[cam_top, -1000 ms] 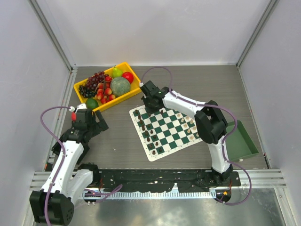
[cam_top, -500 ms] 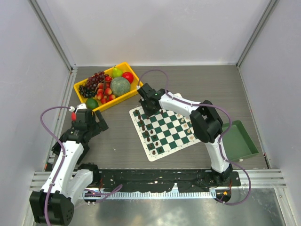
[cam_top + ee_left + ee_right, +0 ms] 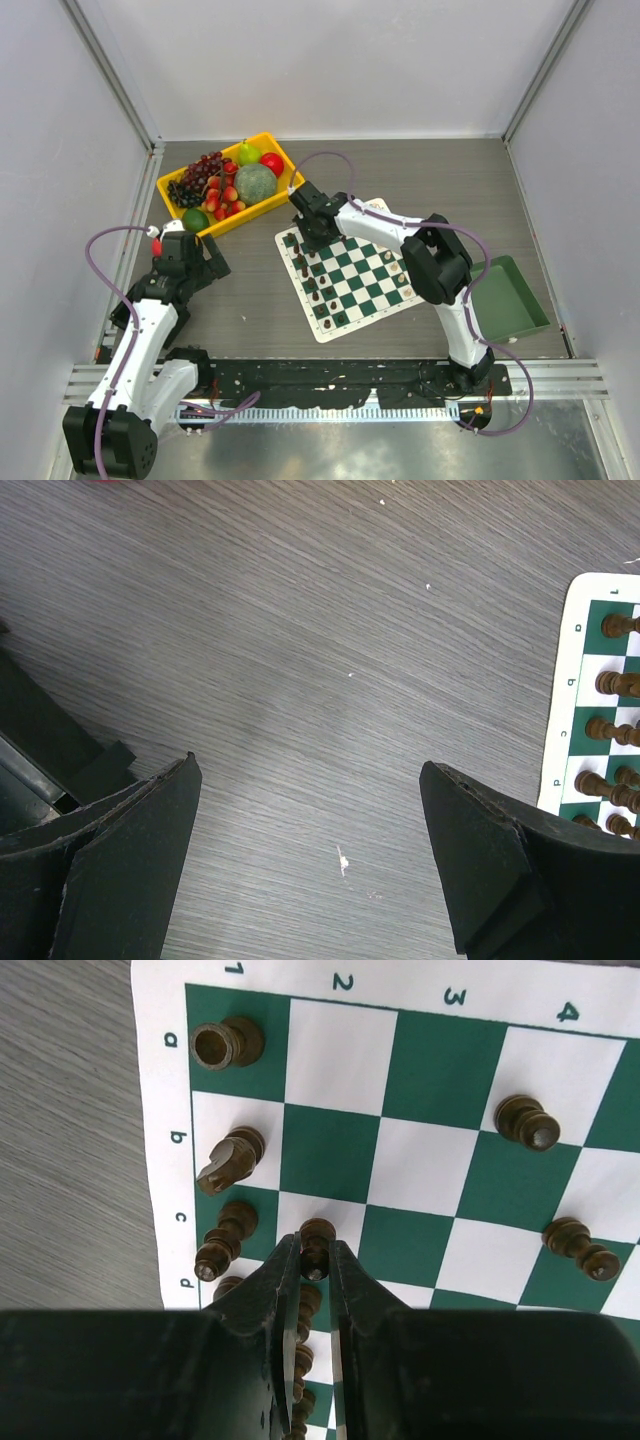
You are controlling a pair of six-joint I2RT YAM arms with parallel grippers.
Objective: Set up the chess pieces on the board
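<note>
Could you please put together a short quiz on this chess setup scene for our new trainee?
1. Multiple choice: the right gripper is closed on A) a dark chess piece, B) a cream piece, C) nothing.
2. True or false: the left gripper hangs open over bare table, beside the board.
3. Fill in: the fruit lies in a ___ bin.
Key: 1 A; 2 true; 3 yellow.
</note>
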